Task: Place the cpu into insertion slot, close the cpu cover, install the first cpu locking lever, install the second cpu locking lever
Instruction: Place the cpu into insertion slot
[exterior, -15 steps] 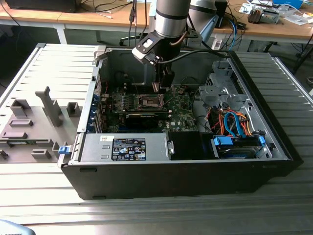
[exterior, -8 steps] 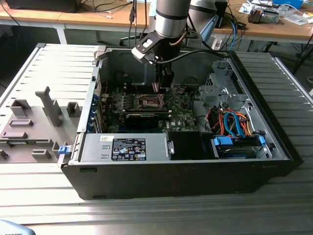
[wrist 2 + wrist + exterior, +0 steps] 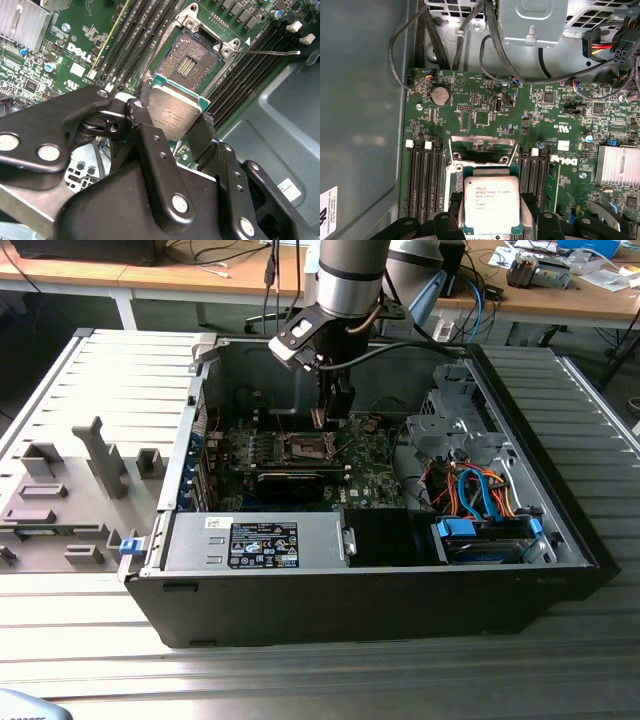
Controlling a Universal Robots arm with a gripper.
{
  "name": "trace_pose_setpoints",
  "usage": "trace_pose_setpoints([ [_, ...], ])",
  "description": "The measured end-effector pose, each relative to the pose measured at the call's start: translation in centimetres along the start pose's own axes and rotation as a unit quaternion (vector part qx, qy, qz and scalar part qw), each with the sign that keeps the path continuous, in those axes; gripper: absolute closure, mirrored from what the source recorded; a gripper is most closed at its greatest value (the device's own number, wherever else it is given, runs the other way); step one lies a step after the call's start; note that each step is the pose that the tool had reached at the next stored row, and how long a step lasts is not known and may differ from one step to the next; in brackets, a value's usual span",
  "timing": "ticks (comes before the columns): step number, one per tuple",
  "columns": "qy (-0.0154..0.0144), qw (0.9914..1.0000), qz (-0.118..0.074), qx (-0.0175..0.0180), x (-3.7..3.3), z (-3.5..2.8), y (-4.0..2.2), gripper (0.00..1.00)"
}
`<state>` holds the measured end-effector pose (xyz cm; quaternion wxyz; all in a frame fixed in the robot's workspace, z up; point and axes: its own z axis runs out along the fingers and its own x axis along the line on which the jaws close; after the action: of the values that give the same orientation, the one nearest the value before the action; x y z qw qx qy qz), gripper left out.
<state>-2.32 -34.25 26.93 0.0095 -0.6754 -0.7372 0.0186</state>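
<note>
Jaws tight on opposite edges of the cpu (image 3: 175, 112), over the open insertion slot (image 3: 187, 62).

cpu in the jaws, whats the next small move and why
Probably centre the cpu over the insertion slot before lowering: the jaws hold it by its edges, the slot lies open, and in the second wrist view the cpu overlaps just one side of it.
</note>
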Motion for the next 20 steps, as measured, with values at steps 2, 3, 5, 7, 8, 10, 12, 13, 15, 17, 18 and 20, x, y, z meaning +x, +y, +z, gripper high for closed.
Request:
trace_pose_setpoints([
  [2, 0.0, 1.0, 0.0, 0.0, 0.0, 0.01, 0.0, 0.45],
  [3, 0.0, 1.0, 0.0, 0.0, 0.0, 0.01, 0.0, 0.45],
  [5, 0.0, 1.0, 0.0, 0.0, 0.0, 0.03, 0.0, 0.45],
  [7, 0.0, 1.0, 0.0, 0.0, 0.0, 0.05, 0.0, 0.45],
  [8, 0.0, 1.0, 0.0, 0.0, 0.0, 0.07, 0.0, 0.45],
  [10, 0.0, 1.0, 0.001, 0.0, 0.0, 0.09, 0.0, 0.45],
  [12, 0.0001, 1.0, 0.003, 0.0, 0.0, 0.11, -0.01, 0.45],
  [13, 0.0004, 0.99996, 0.008, 0.0001, 0.0, 0.15, -0.01, 0.45],
  [15, 0.0004, 0.99994, 0.011, 0.0001, 0.0, 0.16, -0.01, 0.45],
  [17, 0.0004, 0.99993, 0.011, 0.0001, 0.0, 0.16, 0.0, 0.45],
  [18, 0.0005, 0.99993, 0.012, 0.0001, 0.0, 0.17, 0.0, 0.45],
  [20, 0.0005, 0.99993, 0.012, 0.0001, 0.01, 0.2, -0.05, 0.45],
])
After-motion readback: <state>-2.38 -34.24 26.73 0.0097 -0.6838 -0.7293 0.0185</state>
